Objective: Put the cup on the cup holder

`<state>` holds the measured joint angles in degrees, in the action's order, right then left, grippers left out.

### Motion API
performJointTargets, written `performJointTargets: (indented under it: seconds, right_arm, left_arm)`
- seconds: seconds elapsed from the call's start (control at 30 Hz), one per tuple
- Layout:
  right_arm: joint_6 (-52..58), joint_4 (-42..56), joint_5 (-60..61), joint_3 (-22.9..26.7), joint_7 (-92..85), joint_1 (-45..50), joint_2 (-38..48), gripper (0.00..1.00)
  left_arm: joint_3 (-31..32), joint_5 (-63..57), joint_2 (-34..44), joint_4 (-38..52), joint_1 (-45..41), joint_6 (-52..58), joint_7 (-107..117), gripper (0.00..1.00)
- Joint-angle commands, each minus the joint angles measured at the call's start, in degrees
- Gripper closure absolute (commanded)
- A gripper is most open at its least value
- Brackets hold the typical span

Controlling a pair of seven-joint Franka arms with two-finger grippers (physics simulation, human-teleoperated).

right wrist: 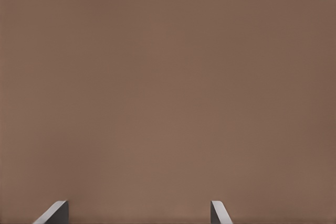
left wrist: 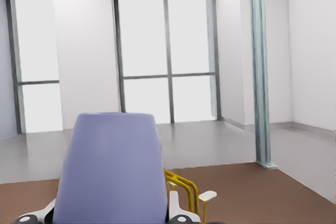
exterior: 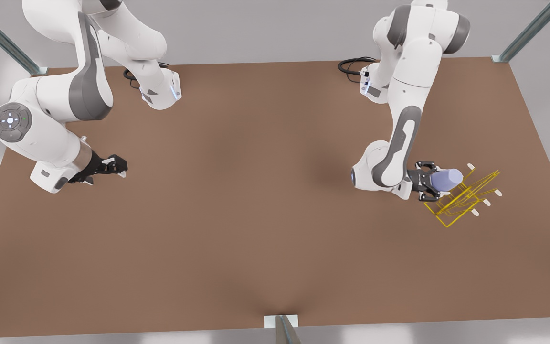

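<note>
- The cup (exterior: 447,179), a lavender-blue tumbler, is held upside down in the air, by the left gripper (exterior: 428,187) at the front view's right. Its long axis runs roughly upright, across the way the gripper points.
- The cup reaches over the near edge of the yellow wire rack, just beside the pegs; whether cup and wire touch cannot be told from the front view.
- The white-tipped pegs (exterior: 486,202) stick out on the rack's far side from the gripper, so the rack's frame stands between cup and most pegs. By judgement, the coming move turns on lining the cup's axis with one peg.
- The left gripper is clamped on the cup, one finger on each side of its body.
- The right gripper (exterior: 115,166) waits at the front view's left, well apart from cup and rack, low above the table (exterior: 256,215). The left arm is plainly the nearer one.
- In the left wrist view the cup (left wrist: 110,169) stands large before the camera, with yellow wire (left wrist: 181,184) and one white peg tip (left wrist: 207,196) showing just beside it: closeness that the front view leaves unclear.
- In the right wrist view two fingertips (right wrist: 55,212) stand wide apart over bare table (right wrist: 168,87), holding nothing; this settles that the right gripper is spread, which the front view does not show well.
</note>
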<state>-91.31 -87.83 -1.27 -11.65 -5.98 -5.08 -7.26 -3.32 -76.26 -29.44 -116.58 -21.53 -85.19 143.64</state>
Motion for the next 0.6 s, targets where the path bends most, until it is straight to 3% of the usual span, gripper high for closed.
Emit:
performJointTargets:
  seconds: [0.0,0.57]
  right_arm:
    - [0.34,0.03,0.04,-0.04,-0.61,-0.02,0.06,0.0]
    - [0.43,0.03,0.04,-0.12,-0.61,0.07,-0.29,0.0]
  left_arm:
    - [-0.02,-3.63,0.17,-0.75,1.05,-3.05,6.56,0.25]
    - [-0.02,-10.23,0.96,-6.73,5.62,-4.11,11.14,0.25]
